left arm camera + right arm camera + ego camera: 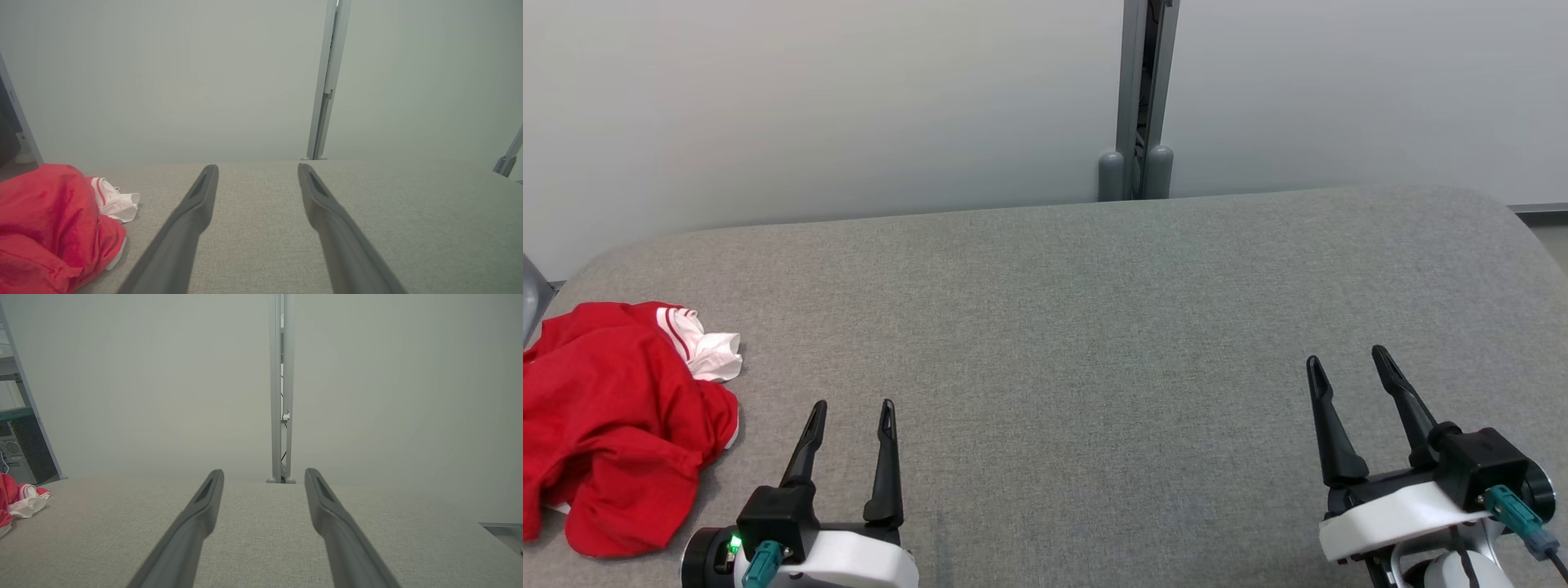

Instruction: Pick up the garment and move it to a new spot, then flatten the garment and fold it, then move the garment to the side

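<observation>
Grey fabric surface (1094,327) | red-and-white garment (613,425) | crumpled at left edge

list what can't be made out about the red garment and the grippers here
garment: what kind it is, front or back; bunched in a heap, its own folds hide it; head view's left edge cuts it
garment, right wrist view: mostly cut by the left edge
left gripper and right gripper: wrists cut by head view's bottom edge
</observation>
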Robot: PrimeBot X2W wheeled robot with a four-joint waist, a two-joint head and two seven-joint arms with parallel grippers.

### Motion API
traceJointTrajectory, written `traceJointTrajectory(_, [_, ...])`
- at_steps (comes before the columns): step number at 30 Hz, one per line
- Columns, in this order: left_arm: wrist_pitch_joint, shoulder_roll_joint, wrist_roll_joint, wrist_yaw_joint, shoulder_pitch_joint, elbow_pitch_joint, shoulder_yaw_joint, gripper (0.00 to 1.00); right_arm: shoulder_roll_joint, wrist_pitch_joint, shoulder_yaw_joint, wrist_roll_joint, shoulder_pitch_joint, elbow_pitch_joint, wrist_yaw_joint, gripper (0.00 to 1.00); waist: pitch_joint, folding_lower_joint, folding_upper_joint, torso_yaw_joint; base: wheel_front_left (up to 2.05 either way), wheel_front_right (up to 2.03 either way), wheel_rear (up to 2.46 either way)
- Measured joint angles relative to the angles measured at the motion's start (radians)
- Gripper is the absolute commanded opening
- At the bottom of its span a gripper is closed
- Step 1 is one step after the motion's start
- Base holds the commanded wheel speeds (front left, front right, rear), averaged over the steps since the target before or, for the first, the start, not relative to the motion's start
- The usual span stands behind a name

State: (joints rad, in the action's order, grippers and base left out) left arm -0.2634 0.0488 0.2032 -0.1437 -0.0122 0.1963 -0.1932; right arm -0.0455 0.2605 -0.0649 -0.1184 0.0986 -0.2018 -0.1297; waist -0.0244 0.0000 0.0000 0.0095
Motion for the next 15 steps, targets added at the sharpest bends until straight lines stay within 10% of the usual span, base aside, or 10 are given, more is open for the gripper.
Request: traceJointTrajectory(15, [0.0,0.0,0.003,-0.004,0.0,0.005,-0.002,1.0,0.0,0.0,0.003,-0.006,0.0,-0.006,0.0,1.0,-0.002,0.0,0.0,-0.002,0.0,0.0,0.0])
